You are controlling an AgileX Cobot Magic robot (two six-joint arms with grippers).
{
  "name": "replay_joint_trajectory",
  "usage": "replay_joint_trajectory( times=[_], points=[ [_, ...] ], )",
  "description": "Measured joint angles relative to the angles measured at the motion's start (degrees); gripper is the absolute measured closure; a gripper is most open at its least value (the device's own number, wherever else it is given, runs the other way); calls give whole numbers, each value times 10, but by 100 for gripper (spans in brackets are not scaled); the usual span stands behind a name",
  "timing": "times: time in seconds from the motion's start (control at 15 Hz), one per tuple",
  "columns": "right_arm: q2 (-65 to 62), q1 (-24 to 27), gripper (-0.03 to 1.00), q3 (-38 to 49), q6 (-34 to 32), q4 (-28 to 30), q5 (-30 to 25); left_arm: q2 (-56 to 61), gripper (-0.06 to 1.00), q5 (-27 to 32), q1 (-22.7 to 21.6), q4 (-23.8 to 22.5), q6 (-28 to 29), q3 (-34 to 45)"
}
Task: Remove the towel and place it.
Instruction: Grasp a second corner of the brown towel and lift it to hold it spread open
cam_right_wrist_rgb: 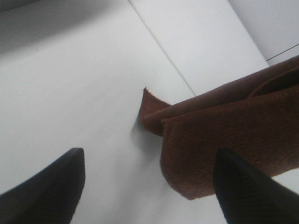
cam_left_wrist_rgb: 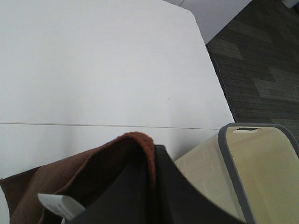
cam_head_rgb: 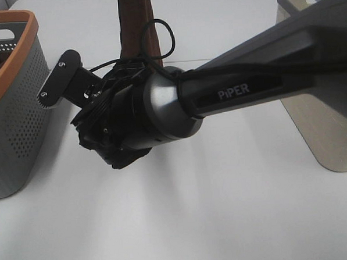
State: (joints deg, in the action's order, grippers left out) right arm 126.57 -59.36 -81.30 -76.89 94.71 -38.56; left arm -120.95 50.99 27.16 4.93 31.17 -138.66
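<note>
Right gripper [cam_right_wrist_rgb: 148, 151] over white matte tabletop [cam_right_wrist_rgb: 70, 70], its two black tapered fingers [cam_right_wrist_rgb: 46, 186] spread wide. Dark brown soft cloth towel [cam_right_wrist_rgb: 224, 135] hangs in folds by one finger, its pointed corner low over shadowed tabletop. Whether they touch is unclear. Thin dark seam line [cam_right_wrist_rgb: 163, 56] crosses tabletop, passing behind towel.

The dark brown soft cloth towel [cam_head_rgb: 134, 21] hangs lifted above the white table [cam_head_rgb: 224, 214], gathered into a narrow, bunched drape. Its loose folds droop downward, and a small white tag [cam_left_wrist_rgb: 58, 204] shows at one edge.
</note>
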Motion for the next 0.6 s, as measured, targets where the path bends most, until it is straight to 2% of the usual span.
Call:
replay_joint_trajectory(
  times=[0.13,0.27,0.6],
  points=[
    [16,0,24,-6,-55,36,-34,0,94,0,0,1,-1,0],
    [42,0,24,-25,-61,42,-68,0,94,0,0,1,-1,0],
    [101,0,24,-65,-57,44,-105,0,93,0,0,7,-3,0]
  ],
)
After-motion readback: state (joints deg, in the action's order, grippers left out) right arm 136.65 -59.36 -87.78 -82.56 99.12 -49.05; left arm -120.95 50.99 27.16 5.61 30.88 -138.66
